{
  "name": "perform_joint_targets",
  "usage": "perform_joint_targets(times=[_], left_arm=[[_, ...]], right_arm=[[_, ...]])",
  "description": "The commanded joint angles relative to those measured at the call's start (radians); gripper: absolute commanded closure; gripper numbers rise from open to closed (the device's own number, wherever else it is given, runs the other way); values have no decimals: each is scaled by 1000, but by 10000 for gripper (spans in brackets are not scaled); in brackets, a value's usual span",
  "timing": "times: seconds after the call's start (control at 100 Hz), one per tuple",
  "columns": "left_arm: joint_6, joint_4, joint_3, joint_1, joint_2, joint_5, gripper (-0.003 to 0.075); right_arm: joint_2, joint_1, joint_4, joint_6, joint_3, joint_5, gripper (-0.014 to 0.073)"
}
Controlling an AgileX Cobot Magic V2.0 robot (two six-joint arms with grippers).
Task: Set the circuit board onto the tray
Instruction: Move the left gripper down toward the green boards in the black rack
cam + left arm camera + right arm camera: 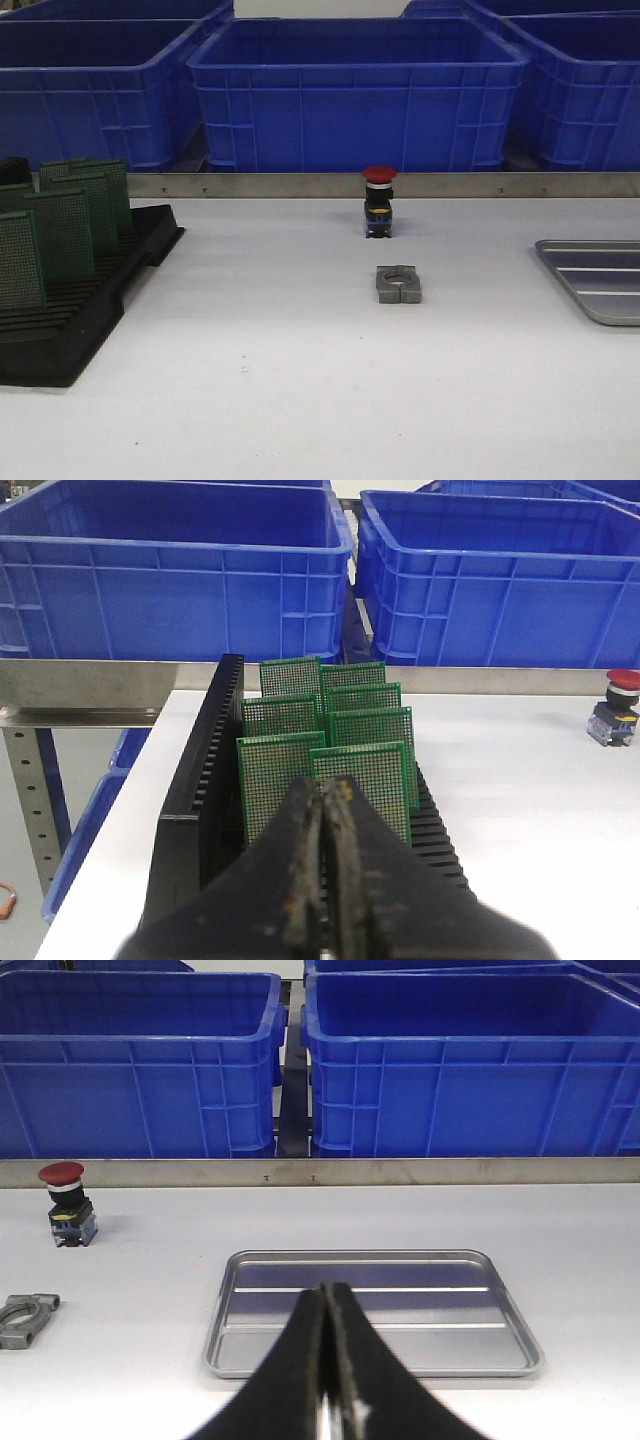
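Several green perforated circuit boards (62, 232) (366, 775) stand upright in a black slotted rack (95, 300) (195, 780) at the table's left. The silver-grey tray (600, 280) (372, 1360) lies at the right edge, with nothing in it. My left gripper (327, 785) is shut and holds nothing, its tips in front of the nearest boards in the left wrist view. My right gripper (327, 1290) is shut and holds nothing, its tips before the tray's near side in the right wrist view. Neither gripper appears in the front view.
A red-capped push button (379, 200) (65, 1203) (612, 708) stands mid-table at the back, with a grey metal clamp block (398, 283) (22, 1318) in front of it. Blue plastic bins (360, 95) line the back behind a metal rail (400, 185).
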Motion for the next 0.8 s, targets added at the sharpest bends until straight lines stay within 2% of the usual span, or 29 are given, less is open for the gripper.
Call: perform_joint_targets(times=[0.0, 0.36, 0.58, 0.79], left_arm=[[-9, -9, 48, 0, -32, -80, 741], [-9, -9, 7, 0, -32, -106, 741], [-9, 3, -180, 2, 17, 89, 741], [-9, 13, -382, 2, 200, 252, 741]], right_arm=[[-26, 2, -1, -11, -12, -75, 655], [-26, 2, -1, -11, -12, -75, 655], [-26, 2, -1, -11, -12, -75, 655], [-26, 2, -1, -11, -12, -75, 655]])
